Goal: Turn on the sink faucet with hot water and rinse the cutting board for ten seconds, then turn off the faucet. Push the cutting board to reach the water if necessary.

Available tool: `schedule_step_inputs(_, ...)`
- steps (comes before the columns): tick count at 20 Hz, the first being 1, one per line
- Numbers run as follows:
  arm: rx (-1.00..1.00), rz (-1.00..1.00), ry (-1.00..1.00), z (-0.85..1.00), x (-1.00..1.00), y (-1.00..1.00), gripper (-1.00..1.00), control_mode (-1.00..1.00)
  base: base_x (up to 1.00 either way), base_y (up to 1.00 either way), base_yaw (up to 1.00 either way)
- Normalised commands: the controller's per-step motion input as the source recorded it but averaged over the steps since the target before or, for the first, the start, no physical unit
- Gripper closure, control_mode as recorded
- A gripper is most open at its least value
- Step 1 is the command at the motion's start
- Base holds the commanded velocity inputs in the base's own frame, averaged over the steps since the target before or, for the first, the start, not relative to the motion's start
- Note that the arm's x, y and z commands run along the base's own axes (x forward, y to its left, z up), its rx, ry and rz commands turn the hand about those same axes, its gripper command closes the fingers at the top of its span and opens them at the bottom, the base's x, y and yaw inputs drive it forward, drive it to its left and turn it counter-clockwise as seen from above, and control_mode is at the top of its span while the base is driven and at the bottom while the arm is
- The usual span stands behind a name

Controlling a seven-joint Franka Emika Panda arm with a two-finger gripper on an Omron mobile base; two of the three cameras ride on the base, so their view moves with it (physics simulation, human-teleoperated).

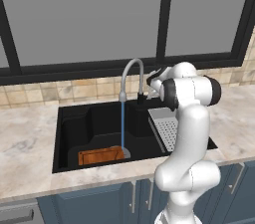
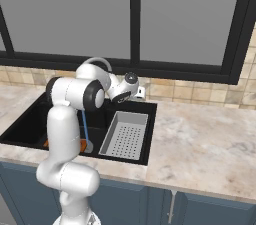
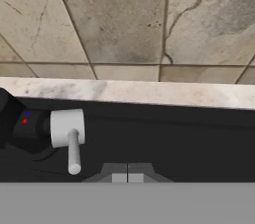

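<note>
The jaws (image 3: 128, 177) are clenched with nothing between them, hovering at the back of the sink (image 1: 74, 123), just right of the sink faucet's (image 1: 130, 71) small grey handle (image 3: 68, 136). One cutting board (image 1: 101, 156), a small orange-brown rectangle with a darker border, lies flat at the front of the black basin, well apart from and below the jaws. One thin pale-blue stream of water (image 1: 122, 123) falls from the grey gooseneck spout at the board's right end. One grey perforated tray (image 2: 125, 134) sits in the basin's right side. The marble table (image 2: 200, 139) surrounds the sink.
</note>
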Motion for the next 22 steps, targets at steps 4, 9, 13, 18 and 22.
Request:
schedule_step_inputs(4,0.00,0.00,0.00,0.00,0.01,0.04,1.00,-1.00,0.00,0.00,0.00)
schedule_step_inputs(9,0.00,0.00,0.01,0.00,0.02,0.10,1.00,-1.00,0.00,0.00,0.00)
schedule_step_inputs(13,0.00,0.00,0.01,0.00,0.08,0.09,1.00,-1.00,0.00,0.00,0.00)
schedule_step_inputs(18,0.00,0.00,0.00,0.00,0.07,0.02,1.00,-1.00,0.00,0.00,0.00)
schedule_step_inputs(22,0.00,0.00,0.00,0.00,0.08,0.00,1.00,-1.00,0.00,0.00,0.00)
